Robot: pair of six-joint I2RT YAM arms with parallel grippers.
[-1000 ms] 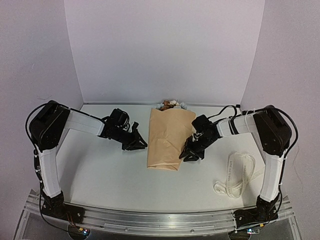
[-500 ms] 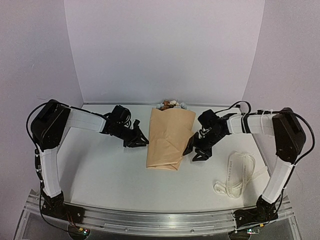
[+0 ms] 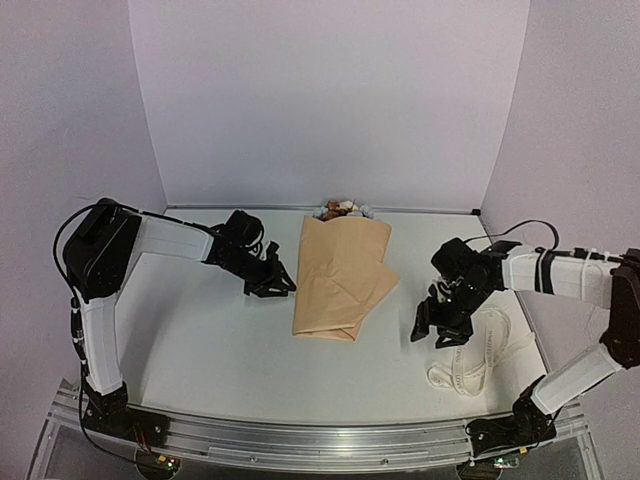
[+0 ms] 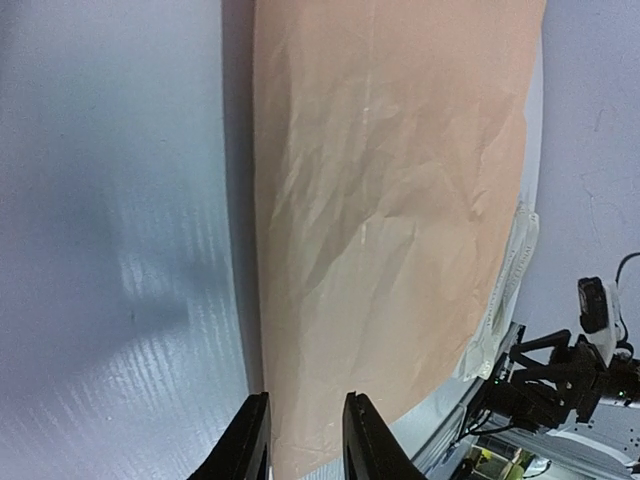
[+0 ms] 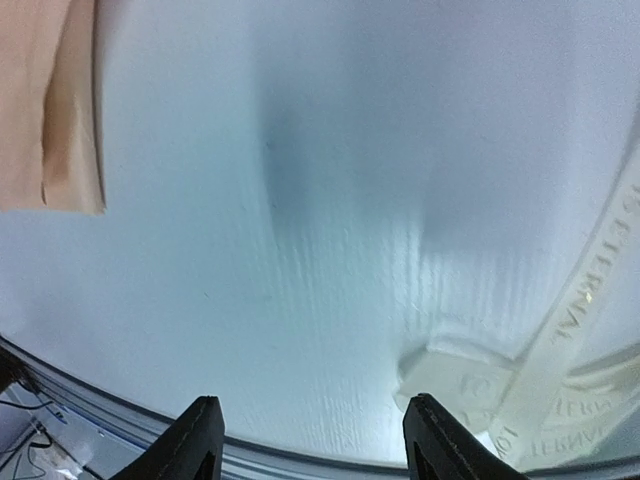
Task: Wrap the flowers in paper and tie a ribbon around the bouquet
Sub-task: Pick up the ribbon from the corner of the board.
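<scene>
On the surface [image 3: 200, 340], from above: paper [image 3: 340, 275] folded over the flowers [image 3: 343, 209], blooms showing at its far end; ribbon [image 3: 478, 352] loose at near right.
Left hand [image 3: 278, 285]: just beside the paper's left edge.
Right hand [image 3: 437, 333]: between paper and ribbon.
Left wrist: fingers [image 4: 250, 440] narrowly parted over the paper's edge.
Right wrist: fingers [image 5: 200, 445] wide, empty, above bare surface.

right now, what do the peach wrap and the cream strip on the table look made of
Folded peach-tan wrap: matte kraft-type paper, judging by sharp creases and fine crinkles. Long cream-white ribbon with dark lettering: probably soft fabric, lying in limp loops; weave not visible.
</scene>
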